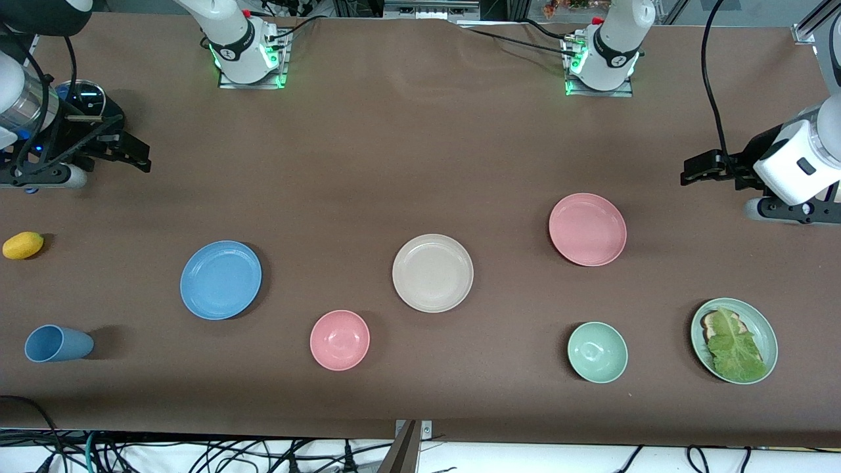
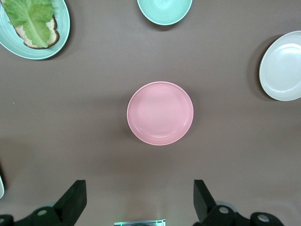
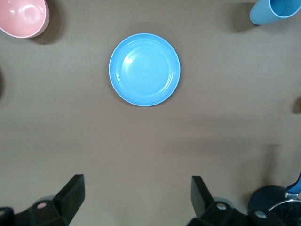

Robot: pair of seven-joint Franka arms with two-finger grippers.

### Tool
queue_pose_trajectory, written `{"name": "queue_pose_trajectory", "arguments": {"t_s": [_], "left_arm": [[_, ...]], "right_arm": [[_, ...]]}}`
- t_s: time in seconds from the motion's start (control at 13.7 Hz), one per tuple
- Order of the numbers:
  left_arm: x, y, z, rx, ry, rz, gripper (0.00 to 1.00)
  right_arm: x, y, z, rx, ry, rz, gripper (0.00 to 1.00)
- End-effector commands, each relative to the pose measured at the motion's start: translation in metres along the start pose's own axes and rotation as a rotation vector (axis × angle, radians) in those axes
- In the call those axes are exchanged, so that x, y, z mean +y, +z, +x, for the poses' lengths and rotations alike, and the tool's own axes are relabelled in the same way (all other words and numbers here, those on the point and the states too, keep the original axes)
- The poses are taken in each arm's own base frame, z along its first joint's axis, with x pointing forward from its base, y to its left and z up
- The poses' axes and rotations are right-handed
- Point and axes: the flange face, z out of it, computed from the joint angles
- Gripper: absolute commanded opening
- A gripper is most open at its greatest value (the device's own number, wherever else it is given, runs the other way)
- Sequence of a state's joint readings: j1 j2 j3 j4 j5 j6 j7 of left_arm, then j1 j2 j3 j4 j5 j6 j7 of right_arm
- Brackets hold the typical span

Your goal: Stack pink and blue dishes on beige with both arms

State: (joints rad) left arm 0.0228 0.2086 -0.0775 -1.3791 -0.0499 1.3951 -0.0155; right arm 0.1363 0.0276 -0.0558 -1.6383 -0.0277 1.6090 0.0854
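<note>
Robotics lab bench, not a home or kitchen. Two arm bases (image 1: 246, 49) (image 1: 601, 56) are bolted onto metal plates at the table (image 1: 394, 151) edge, with green status lights lit at both. The table carries a plain brown cover. Loose black cables (image 1: 197, 456) lie tangled on the floor along the camera-side edge; more cables run between the bases. Aluminium framing (image 1: 811, 26) shows at the left arm's corner. The tableware is glossy toy-like props, spaced apart as test objects.

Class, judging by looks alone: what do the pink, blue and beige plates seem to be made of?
Pink plate, blue plate and beige plate: probably glazed ceramic or a glossy plastic such as melamine, since all show uniform colour and bright, glossy highlights. Glazed ceramic looks likely, though not certain.
</note>
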Motion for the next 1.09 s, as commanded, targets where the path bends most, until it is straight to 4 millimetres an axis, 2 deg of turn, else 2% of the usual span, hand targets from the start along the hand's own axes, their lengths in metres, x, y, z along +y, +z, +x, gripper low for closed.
{"name": "queue_pose_trajectory", "arguments": {"t_s": [0.0,1.02], "left_arm": [[-0.0017,-0.0056,0.0,0.013,0.007,0.003,1.0],[-0.0017,-0.0056,0.0,0.013,0.007,0.003,1.0]], "right_arm": [[-0.0042,-0.0048,-0.0015,0.009,0.022,0.007,1.0],[-0.0062,-0.0003,-0.0007,-0.009,-0.005,0.005,1.0]]}}
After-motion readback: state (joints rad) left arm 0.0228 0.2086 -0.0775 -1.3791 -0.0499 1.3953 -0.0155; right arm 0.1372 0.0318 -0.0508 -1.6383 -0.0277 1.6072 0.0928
